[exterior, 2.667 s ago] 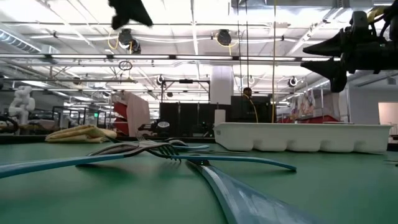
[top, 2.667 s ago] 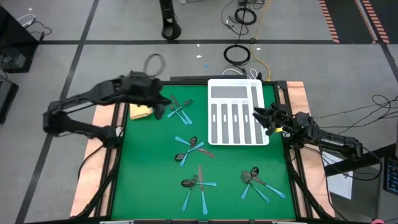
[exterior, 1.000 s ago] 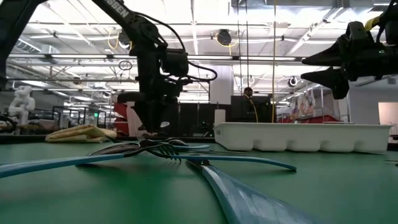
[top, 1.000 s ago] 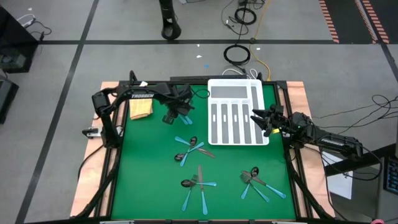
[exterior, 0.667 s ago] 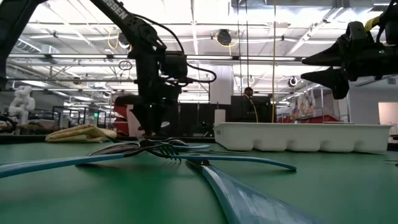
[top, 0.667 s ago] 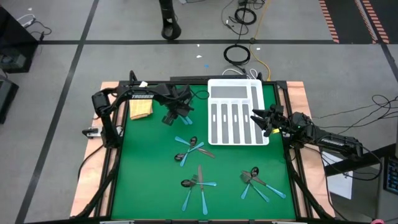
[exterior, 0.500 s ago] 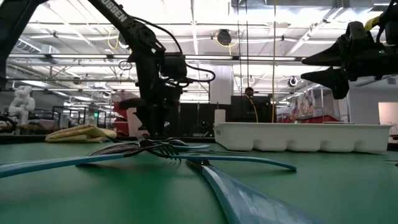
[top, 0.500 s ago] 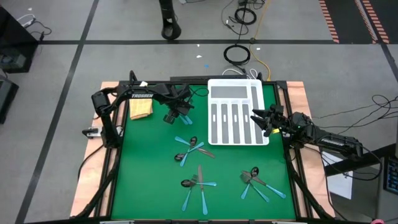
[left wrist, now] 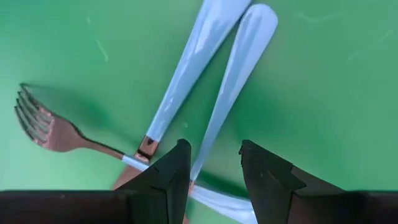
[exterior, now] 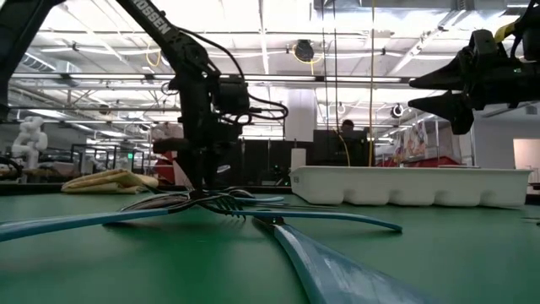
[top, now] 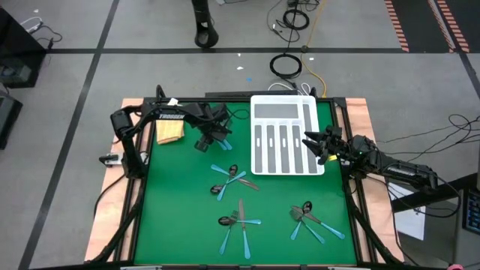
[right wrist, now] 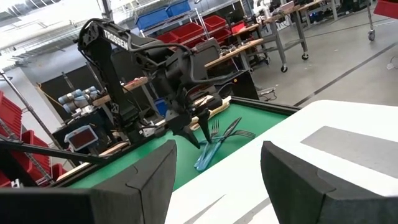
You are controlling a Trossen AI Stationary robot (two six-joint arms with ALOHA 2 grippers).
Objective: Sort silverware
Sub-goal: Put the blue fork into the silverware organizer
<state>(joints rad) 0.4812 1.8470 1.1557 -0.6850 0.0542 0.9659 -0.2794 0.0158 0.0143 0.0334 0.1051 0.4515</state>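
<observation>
Since a few seconds ago the left gripper [top: 215, 139] has come down from above the mat onto the far-left silverware [top: 223, 135] cluster; its jaws stand open astride a light-blue handle [left wrist: 231, 78], so the pick looks imminent but nothing is gripped. That handle's long axis runs forward from the fingertips [left wrist: 182, 152], its rounded end pointing away, while a neighbouring fork [left wrist: 38, 124] lies crosswise. The right gripper [top: 309, 142] waits open-jawed over the tray's edge.

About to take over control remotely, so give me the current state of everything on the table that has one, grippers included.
left gripper: open, down over the far-left cutlery cluster, fingers either side of a blue handle
right gripper: open, hovering at the tray's right edge, holding nothing
white tray: compartments look empty
silverware: unsorted, in crossed clusters on the green mat
yellow cloth: crumpled at the mat's far-left corner
</observation>
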